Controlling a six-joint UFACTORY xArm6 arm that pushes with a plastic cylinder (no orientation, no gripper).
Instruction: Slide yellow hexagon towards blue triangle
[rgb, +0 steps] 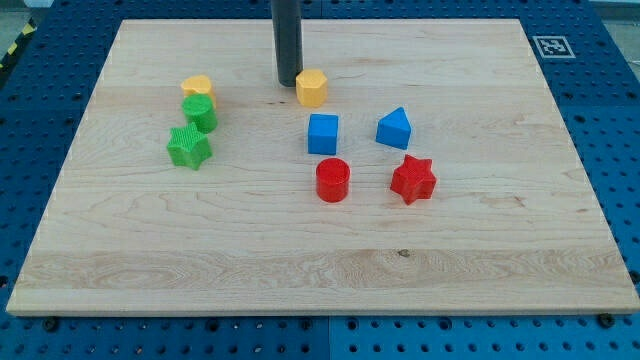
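Observation:
The yellow hexagon (312, 88) sits on the wooden board near the view's top centre. The blue triangle (394, 128) lies to its lower right, apart from it. My tip (289, 82) stands just left of the yellow hexagon, touching or nearly touching its left side. The dark rod rises straight up out of the view's top.
A blue cube (323, 133) lies just below the yellow hexagon. A red cylinder (332, 180) and a red star (413, 179) lie lower. At the left are a yellow heart (197, 88), a green cylinder (200, 113) and a green star (188, 147). The wooden board (320, 270) rests on a blue pegboard.

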